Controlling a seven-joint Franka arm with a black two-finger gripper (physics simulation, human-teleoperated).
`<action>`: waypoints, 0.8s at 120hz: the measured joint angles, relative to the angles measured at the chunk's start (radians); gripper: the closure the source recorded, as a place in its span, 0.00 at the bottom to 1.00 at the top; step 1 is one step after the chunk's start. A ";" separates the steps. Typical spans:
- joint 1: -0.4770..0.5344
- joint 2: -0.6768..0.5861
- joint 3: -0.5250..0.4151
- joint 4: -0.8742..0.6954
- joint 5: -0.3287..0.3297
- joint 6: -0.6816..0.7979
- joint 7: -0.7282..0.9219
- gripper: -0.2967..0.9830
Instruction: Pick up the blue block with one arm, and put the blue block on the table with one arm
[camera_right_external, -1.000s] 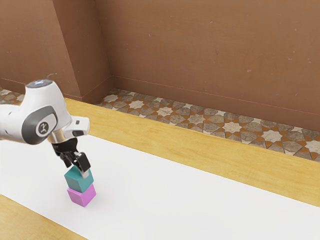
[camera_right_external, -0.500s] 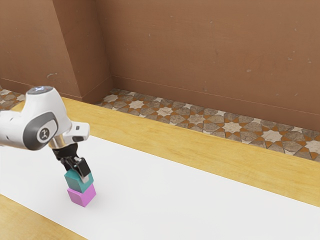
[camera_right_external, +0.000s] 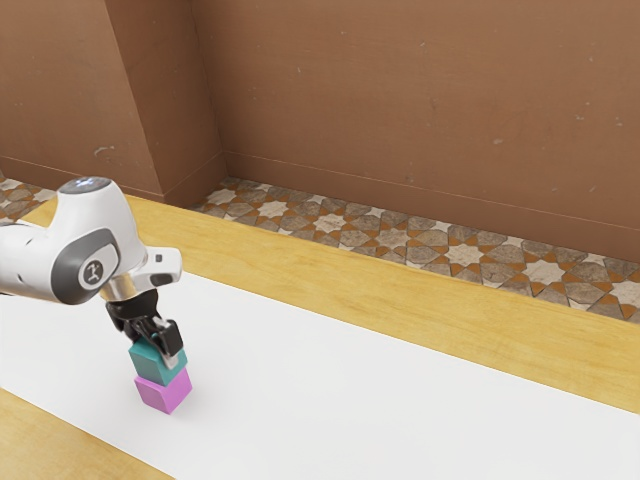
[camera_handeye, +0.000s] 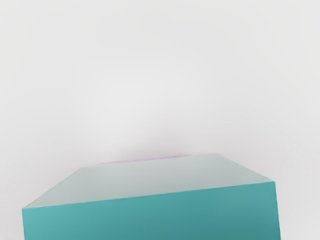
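Wood worktop (camera_right_external: 400, 300): two blocks, teal block (camera_right_external: 152, 364) atop half-hidden pink block (camera_right_external: 162, 394) at 6 o'clock. End effector (camera_right_external: 161, 352): can't tell if clamped.

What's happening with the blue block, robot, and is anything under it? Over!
Hand down at blue block, can't tell if gripped. Blue block on pink block, not on table. Pink one directly beneath. Over.

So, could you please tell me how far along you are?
The reach looks done: my gripper is down at the blue block, which sits on the pink block. The grasp seems in hand, though I cannot tell whether it has closed. Left: lifting the block off and setting it on the table.
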 joint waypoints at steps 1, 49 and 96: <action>0.000 0.000 0.000 0.000 0.000 0.000 -0.001 0.40; 0.001 -0.010 -0.015 0.024 0.012 -0.003 -0.050 0.48; -0.007 0.524 -0.209 0.571 -0.022 -0.032 -0.076 0.51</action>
